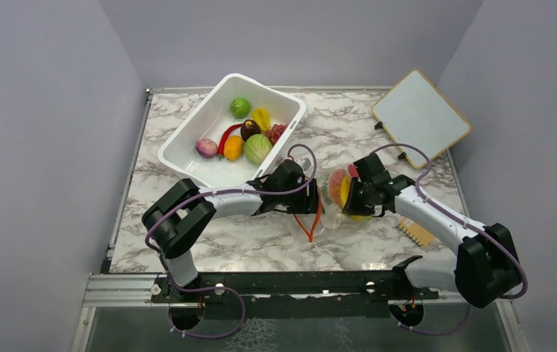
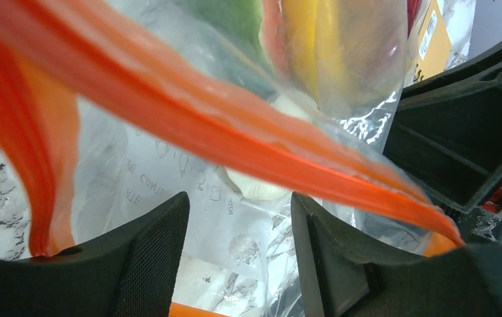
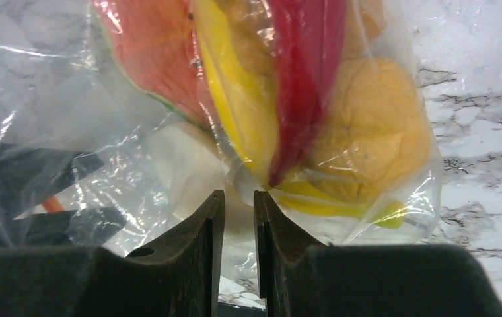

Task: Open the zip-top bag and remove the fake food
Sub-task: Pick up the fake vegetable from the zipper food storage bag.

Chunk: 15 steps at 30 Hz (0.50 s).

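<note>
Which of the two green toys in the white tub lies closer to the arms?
The larger, paler cabbage, just in front of the grapes; the small lime sits farther back.

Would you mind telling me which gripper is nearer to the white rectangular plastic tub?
Left. The left gripper sits just off the tub's nearest corner, at the clear zip-top bag's mouth; the right gripper is farther right, on the bag's other side.

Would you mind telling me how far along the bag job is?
Done: the orange zip strip looks parted. In hand: the right gripper is part open over the zip-top bag at its filled end; the left gripper stands open at the mouth. Left: the fake food sits inside.
</note>
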{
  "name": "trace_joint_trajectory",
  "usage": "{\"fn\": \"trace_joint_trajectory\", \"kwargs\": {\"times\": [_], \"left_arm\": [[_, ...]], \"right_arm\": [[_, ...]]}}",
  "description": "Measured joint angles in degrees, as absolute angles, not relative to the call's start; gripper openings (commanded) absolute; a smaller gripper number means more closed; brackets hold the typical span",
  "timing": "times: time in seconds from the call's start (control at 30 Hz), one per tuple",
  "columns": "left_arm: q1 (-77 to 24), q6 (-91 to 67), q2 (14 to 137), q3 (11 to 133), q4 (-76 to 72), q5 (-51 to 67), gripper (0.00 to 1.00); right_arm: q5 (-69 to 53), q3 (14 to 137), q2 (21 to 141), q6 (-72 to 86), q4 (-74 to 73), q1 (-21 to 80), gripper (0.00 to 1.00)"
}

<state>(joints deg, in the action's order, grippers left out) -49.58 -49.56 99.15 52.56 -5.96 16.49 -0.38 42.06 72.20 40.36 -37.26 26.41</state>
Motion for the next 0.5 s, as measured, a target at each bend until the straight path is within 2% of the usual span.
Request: {"fn": "trace_joint_trajectory", "kwargs": {"times": [0.3, 0.5], "left_arm": [[-49.58, -49.34, 99.18, 51.37, -6.68, 16.58, 0.66], [-49.58, -49.36, 99.2, 51.22, -7.66, 17.37, 0.67]], "right_arm": [[1.58, 44.93, 67.13, 39.62, -40.29, 26.41, 0.25], [2.94, 41.21, 63.31, 43.64, -40.6, 26.41, 0.25]]}}
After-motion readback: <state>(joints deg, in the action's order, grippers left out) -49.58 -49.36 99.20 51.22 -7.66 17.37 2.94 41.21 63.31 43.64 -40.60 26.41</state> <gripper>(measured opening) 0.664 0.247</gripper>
